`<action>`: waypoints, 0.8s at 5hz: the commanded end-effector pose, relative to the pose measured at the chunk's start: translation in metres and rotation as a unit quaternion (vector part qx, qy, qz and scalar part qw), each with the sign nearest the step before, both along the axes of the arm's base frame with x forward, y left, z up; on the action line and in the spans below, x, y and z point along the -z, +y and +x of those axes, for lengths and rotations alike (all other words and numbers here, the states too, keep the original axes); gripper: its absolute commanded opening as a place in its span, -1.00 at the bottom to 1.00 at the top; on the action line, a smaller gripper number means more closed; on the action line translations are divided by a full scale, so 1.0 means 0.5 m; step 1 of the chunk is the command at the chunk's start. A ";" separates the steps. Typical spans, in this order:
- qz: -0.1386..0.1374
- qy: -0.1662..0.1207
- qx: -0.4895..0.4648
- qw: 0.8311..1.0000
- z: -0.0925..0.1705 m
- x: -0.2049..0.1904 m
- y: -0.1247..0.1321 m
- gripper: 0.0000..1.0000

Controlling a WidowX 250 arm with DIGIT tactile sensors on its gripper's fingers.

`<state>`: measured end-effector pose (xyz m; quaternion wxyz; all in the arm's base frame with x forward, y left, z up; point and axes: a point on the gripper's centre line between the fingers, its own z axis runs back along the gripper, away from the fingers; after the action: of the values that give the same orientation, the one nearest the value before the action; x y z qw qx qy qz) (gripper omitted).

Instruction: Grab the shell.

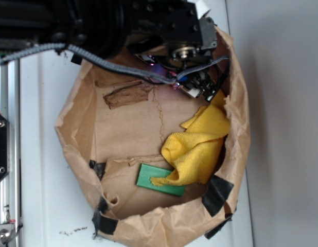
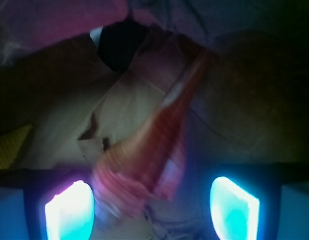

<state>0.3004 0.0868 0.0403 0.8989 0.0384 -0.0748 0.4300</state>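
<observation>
The yellow cloth (image 1: 200,149) crowds the gripper (image 1: 200,85) at 6 o'clock; paper bag wall (image 1: 239,103) hems 3 o'clock.

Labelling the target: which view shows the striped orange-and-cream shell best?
Wrist view: the striped orange-and-cream conch-like shell fills the middle of the picture, though blurred, between the glowing fingertips. In the exterior view the arm hides it.
</observation>
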 end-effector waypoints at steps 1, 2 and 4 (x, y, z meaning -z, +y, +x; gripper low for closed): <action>0.041 -0.010 0.000 0.999 0.021 0.004 -0.004 1.00; 0.048 -0.005 -0.002 0.999 0.019 0.009 -0.009 0.60; 0.058 -0.009 -0.001 0.998 0.009 0.011 -0.008 -1.00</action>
<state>0.3071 0.0775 0.0241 0.8958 0.0832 -0.0911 0.4270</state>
